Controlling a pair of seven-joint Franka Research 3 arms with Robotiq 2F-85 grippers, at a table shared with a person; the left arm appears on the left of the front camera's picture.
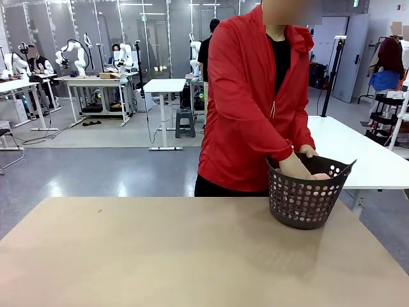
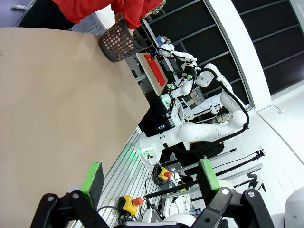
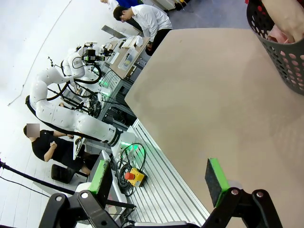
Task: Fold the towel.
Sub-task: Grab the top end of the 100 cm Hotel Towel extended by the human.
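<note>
We see 1 container, a dark round basket point(image 1: 305, 203) with rows of round holes in its wall, standing on the tan table point(image 1: 160, 256) toward the far edge on the robot's right. Inside it lies the towel point(image 3: 274, 34), a salmon-pink cloth bunched down below the rim. In the front view its colour shows as pink dots through the holes. From the right wrist view we catch a small fold of it over the rim.

Too little of the cloth shows for us to tell its weave or any band, and it looks crumpled rather than folded.

A person point(image 1: 249, 96) in a red jacket over a black top stands at the far side, bent slightly over the basket. One of the person's hands point(image 1: 296, 167) reaches down past the rim, the other holds the rim. We cannot tell whether the hand inside grips the towel or only touches it.

The left gripper point(image 2: 149, 162) hangs above the near edge of the table on the robot's left, well apart from the basket. Its 2 green-padded fingers are spread wide, with nothing between them.

The right gripper point(image 3: 158, 164) hovers over the near edge on the robot's right, its fingers also spread wide and holding nothing. From its view, the basket sits at the far upper corner. Neither gripper touches the towel, the basket or the table.
</note>
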